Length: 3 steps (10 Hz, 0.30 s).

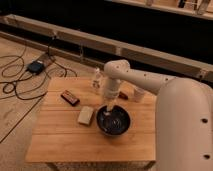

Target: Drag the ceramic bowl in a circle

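Observation:
The ceramic bowl (114, 122) is round, glossy black and shiny inside. It sits on the wooden table (60, 140), right of the table's middle. My gripper (109, 108) reaches down from the white arm (131, 76) and sits at the bowl's far left rim, over its inside. The gripper's tip is pale against the bowl.
A pale flat block (85, 115) lies just left of the bowl. A brown bar (70, 97) lies farther left. A small bottle (96, 79), a white cup (137, 94) and a small reddish item (122, 95) stand at the back. Cables and a black box (36, 66) lie on the floor at left.

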### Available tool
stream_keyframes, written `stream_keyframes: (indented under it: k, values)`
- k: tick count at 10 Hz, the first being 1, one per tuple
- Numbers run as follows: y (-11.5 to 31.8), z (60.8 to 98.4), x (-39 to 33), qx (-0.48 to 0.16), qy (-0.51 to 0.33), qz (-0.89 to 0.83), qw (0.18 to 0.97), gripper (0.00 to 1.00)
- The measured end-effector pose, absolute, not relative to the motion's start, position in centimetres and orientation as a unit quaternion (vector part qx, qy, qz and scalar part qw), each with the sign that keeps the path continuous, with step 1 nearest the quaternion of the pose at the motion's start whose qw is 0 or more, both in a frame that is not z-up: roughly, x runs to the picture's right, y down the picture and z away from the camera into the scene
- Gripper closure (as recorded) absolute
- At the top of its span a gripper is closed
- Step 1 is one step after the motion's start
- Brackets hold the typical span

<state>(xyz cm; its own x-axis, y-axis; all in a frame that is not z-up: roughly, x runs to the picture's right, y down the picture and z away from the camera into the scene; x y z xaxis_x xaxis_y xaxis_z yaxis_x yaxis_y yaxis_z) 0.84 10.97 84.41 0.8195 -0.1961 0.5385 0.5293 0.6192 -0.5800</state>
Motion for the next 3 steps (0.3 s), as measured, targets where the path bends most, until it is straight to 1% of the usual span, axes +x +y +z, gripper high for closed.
stream_keyframes:
  k: [3]
  values:
    - [10.96, 84.41, 0.65, -0.383, -0.218, -0.209, 0.873, 0.2]
